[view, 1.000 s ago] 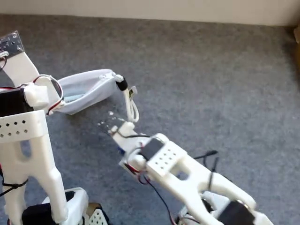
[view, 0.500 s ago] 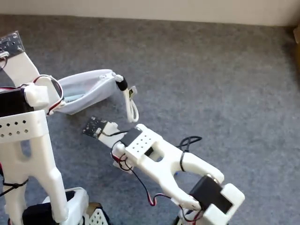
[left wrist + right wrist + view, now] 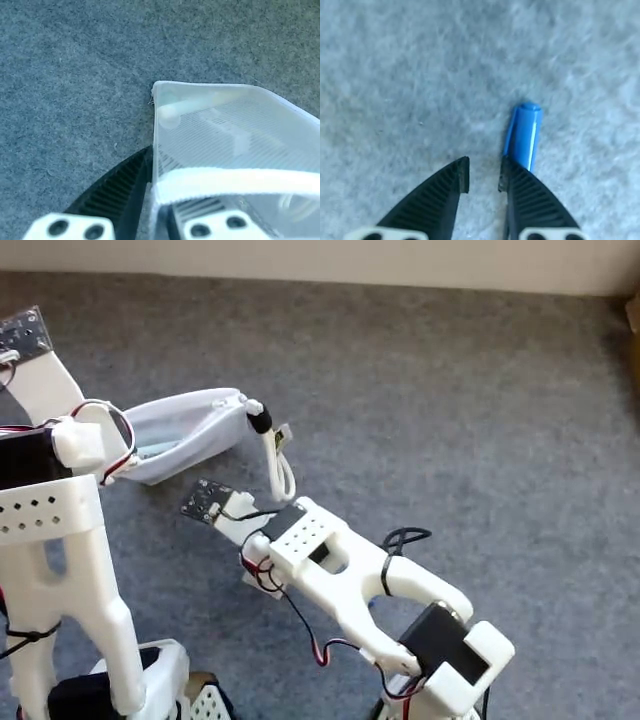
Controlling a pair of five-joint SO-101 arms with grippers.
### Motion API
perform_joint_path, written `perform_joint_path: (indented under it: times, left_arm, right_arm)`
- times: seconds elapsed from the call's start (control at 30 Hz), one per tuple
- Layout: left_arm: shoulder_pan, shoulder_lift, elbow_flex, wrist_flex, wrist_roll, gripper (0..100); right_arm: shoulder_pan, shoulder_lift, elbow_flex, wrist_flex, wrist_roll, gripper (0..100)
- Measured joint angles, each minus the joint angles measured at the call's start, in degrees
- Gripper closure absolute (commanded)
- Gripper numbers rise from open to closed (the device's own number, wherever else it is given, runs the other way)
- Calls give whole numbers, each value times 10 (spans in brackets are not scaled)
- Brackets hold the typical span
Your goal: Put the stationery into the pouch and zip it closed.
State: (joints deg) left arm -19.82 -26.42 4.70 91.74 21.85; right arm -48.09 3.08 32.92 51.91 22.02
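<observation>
Left wrist view: gripper point(image 3: 159, 172) on pouch point(image 3: 230, 135)

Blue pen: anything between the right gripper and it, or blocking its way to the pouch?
Nothing lies between the right gripper and the blue pen; the pen lies just outside the open jaws, beside one finger. Nothing visible blocks the way to the pouch; its white cord lies off the zip end.

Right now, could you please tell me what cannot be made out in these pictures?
Right wrist view: blue plastic pen, near end hidden behind a finger of the right gripper.
Left wrist view: white mesh pouch, contents blurred through mesh, far end cut by the edge.
High view: pouch end behind the left arm.
</observation>
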Motion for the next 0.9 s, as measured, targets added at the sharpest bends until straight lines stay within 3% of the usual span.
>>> perform_joint_path:
  times: [0.3, 0.6, 0.9]
  left_arm:
    - [0, 0, 0, -6, 0, 989]
    - [0, 0, 0, -6, 0, 989]
    - [0, 0, 0, -6, 0, 989]
  right_arm:
    - [14, -112, 8, 17, 3, 885]
    - [47, -116, 67, -72, 3, 885]
    - [47, -116, 83, -84, 3, 885]
